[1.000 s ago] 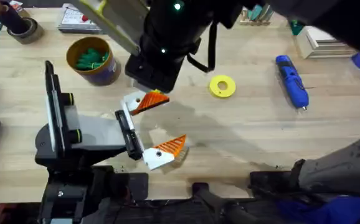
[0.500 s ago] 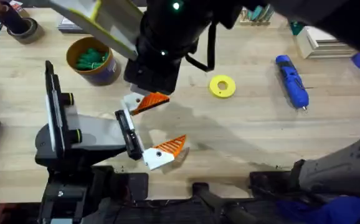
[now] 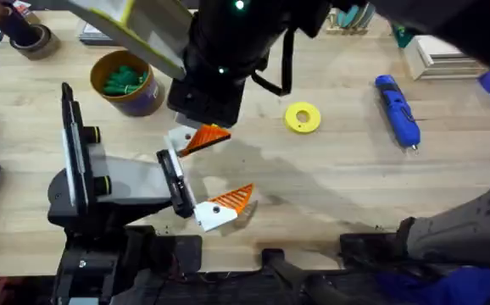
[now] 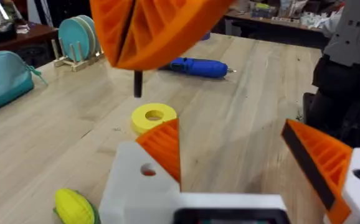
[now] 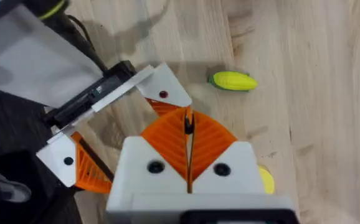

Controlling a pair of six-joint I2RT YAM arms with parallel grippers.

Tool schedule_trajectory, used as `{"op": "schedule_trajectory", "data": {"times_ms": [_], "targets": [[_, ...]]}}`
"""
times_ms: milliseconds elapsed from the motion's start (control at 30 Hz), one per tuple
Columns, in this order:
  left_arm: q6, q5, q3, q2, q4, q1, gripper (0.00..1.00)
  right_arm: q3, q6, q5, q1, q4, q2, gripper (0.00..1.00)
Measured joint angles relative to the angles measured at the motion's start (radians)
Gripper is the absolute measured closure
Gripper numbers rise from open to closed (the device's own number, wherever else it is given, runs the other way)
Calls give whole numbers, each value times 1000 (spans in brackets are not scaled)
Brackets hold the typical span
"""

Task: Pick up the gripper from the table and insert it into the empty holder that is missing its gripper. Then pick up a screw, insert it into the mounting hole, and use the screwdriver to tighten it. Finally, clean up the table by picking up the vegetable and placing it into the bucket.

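The orange finger (image 3: 204, 138) sits in its white holder (image 3: 177, 138) at the far side of the left gripper (image 4: 230, 127), which is held well above the surface (image 3: 338, 178) and stands released, its two orange fingers spread wide apart. A round mounting hole shows in the white holder in the left wrist view.

Directly above that holder hangs the right gripper (image 5: 188, 134), its arm reaching across the middle. Its orange pads are clenched on a small dark screw (image 4: 137, 84), which points down from between them and is clear of the holder in the left wrist view.

The toy corn (image 5: 233, 81) lies on the surface just beside the holder. A yellow ring (image 3: 303, 117) lies farther right, and the blue screwdriver (image 3: 398, 110) lies well beyond it toward the right edge. The bucket (image 3: 147, 97) stands at the far left with green pieces (image 3: 122, 80) inside.
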Motion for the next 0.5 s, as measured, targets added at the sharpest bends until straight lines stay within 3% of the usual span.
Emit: {"op": "schedule_trajectory", "data": {"times_ms": [500], "targets": [[0, 0, 0, 0, 0, 0, 15, 0, 0, 0, 24, 2, 0, 995]]}}
